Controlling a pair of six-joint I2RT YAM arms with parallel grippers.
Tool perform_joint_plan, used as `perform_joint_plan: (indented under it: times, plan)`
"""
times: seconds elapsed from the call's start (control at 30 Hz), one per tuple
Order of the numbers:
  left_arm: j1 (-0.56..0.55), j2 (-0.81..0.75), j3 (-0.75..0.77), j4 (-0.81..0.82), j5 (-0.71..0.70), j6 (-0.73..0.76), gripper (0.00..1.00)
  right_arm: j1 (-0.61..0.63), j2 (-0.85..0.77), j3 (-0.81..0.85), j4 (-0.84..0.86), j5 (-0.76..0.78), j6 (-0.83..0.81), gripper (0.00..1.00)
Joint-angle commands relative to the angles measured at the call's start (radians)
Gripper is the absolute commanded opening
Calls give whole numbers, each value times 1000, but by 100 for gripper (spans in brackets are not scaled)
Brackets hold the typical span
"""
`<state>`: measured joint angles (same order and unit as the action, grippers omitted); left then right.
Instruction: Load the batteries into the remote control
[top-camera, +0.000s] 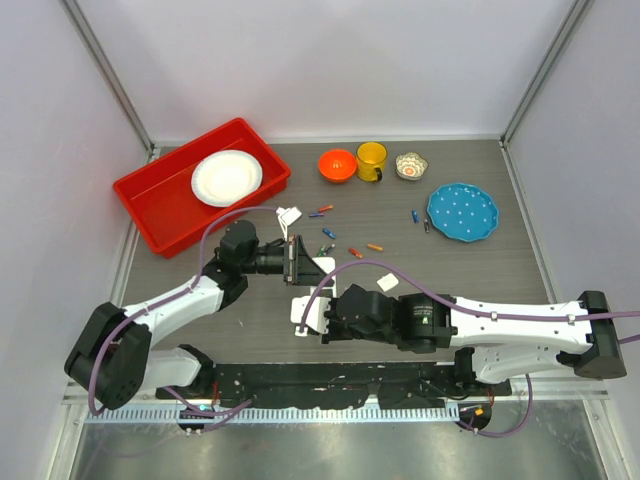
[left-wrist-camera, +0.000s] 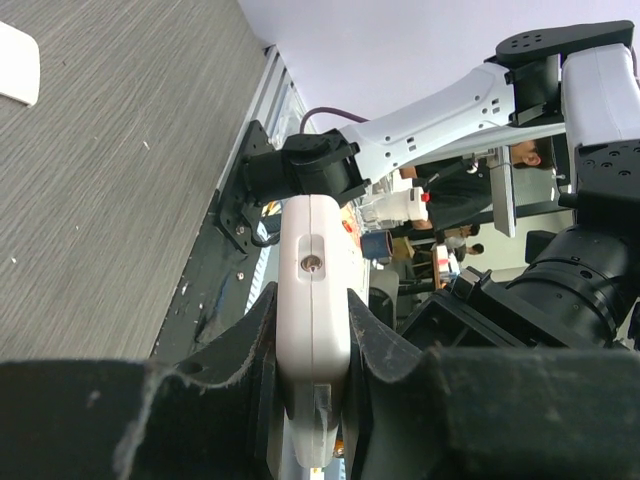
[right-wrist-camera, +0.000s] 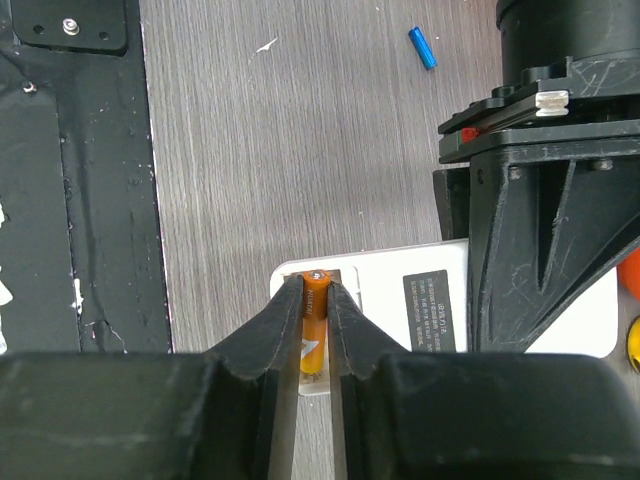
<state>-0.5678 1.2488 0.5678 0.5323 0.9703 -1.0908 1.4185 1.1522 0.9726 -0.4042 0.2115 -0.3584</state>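
Remote control (top-camera: 306, 312): plain white back up, close to the arm bases, between the two grippers.
Left gripper (left-wrist-camera: 312, 300): clamped on the remote control from both sides. Its own wrist view shows only a white edge with a small round hole.
Right gripper (right-wrist-camera: 315, 285): pinching an orange battery (right-wrist-camera: 315, 318) over the open slot at the remote control's end. Whether the battery is seated cannot be told.
Right wrist view only: the slot, a printed label (right-wrist-camera: 430, 311) on the white back, and a blue battery (right-wrist-camera: 423, 47) lying apart on the surface (right-wrist-camera: 300, 150).
Top view only: loose batteries (top-camera: 355, 252) scattered farther out, a red tray (top-camera: 160, 215) holding a white plate (top-camera: 227, 177), and a blue plate (top-camera: 462, 212) on the right. The orange battery is hidden here.
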Motion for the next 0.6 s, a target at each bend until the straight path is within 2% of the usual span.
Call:
perform_joint_plan:
  times: [0.0, 0.57]
  plan:
    - [-3, -34, 14, -8, 31, 5, 0, 2, -2, 20, -33, 42, 15, 20]
    - [-3, -31, 21, -3, 41, 0, 0, 2, -19, 14, -91, -24, -7, 5]
